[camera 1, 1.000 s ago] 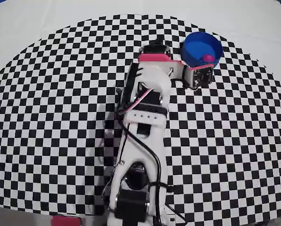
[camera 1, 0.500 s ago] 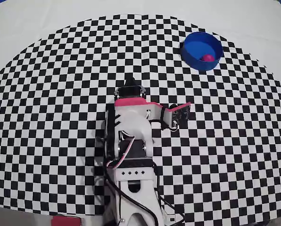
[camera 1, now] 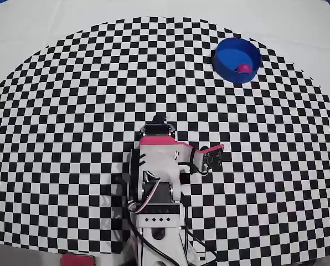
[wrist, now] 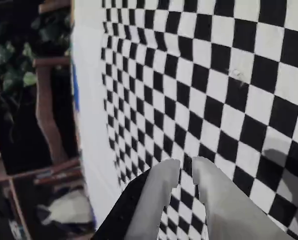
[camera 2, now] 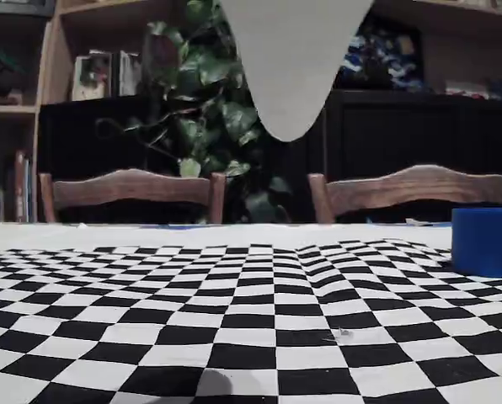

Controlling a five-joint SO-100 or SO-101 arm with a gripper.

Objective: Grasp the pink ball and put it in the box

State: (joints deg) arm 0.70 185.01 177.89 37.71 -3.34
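The ball (camera 1: 243,68) sits inside the box (camera 1: 229,57), well away from the claw (wrist: 185,167), whose fingers are nearly together, holding nothing above the checkered cloth (camera 1: 71,111).

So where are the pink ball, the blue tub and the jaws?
Ball (camera 1: 243,68), overhead view, its visible top inside the tub.
Tub (camera 1: 225,62), overhead view, left wall.
Gripper (wrist: 187,172), wrist view, the slim gap between its tips.

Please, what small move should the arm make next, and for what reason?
Probably none beyond resting folded: the pink ball already lies inside the box, and the hand is empty, fingers nearly closed, far from the box.
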